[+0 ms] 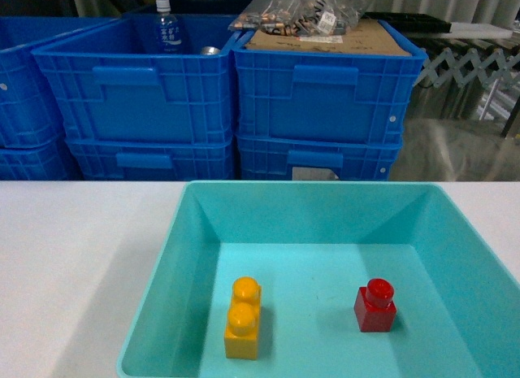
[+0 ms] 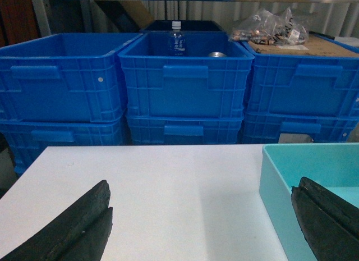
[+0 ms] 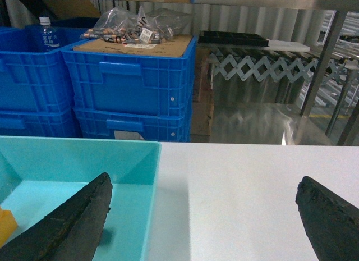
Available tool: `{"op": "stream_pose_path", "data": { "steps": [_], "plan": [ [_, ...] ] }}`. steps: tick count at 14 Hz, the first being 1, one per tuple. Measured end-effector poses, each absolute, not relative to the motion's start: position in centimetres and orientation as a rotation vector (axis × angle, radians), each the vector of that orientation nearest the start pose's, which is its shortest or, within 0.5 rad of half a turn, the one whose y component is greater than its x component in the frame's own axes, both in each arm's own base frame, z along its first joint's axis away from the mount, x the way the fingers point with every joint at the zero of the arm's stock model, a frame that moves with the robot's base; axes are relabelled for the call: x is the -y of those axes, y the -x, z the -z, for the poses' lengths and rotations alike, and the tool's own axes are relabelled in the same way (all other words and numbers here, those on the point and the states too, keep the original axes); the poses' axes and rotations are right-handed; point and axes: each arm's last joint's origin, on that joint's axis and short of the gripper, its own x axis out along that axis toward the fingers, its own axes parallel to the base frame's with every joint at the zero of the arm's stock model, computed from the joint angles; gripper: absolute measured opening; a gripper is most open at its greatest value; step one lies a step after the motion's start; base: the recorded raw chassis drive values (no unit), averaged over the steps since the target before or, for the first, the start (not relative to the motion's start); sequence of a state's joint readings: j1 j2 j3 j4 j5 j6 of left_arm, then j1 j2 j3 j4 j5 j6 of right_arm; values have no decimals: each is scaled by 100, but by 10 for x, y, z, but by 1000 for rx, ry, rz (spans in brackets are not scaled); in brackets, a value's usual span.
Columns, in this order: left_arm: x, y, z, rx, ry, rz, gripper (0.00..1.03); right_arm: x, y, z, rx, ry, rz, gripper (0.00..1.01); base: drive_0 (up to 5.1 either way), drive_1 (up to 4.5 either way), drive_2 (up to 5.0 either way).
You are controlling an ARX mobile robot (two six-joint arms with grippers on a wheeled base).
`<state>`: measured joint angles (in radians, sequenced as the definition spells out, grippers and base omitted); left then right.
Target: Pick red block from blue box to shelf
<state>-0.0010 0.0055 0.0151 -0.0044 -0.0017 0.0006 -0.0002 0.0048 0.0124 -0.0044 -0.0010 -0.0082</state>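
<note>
While both end effectors (image 2: 199, 224) (image 3: 205, 221) gape wide — white table (image 1: 73, 256), stacked blue crates (image 1: 227, 93) behind.

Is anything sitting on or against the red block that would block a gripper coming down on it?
Nothing visible does. The red block stands alone on the floor of the blue box, uncovered, well apart from the yellow brick and from the walls. Neither gripper shows in the head view.

- Head view: high, close, slanting down into the blue box (image 1: 325, 223), stacked crates (image 1: 325, 93) at 12 o'clock
- Left wrist view: low over the table (image 2: 168, 193), level, box rim at 4 o'clock
- Right wrist view: low, level, box at 8 o'clock
- Shared: box, crates
</note>
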Motion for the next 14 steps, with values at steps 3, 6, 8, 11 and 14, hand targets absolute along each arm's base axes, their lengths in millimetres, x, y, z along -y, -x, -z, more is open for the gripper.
{"op": "stream_pose_path", "data": {
  "steps": [3, 6, 8, 11, 14],
  "plan": [
    [0, -97, -168, 5, -1, -1, 98, 0, -97, -167, 3, 8, -1, 98, 0, 0, 0],
    [0, -97, -168, 5, -1, -1, 98, 0, -97, -167, 3, 8, -1, 98, 0, 0, 0],
    [0, -97, -168, 5, -1, -1, 98, 0, -97, -167, 3, 8, -1, 98, 0, 0, 0],
    [0, -97, -168, 5, -1, -1, 98, 0, -97, -167, 3, 8, -1, 98, 0, 0, 0],
    [0, -97, -168, 5, -1, -1, 98, 0, -97, -167, 3, 8, -1, 98, 0, 0, 0]
  ]
}}
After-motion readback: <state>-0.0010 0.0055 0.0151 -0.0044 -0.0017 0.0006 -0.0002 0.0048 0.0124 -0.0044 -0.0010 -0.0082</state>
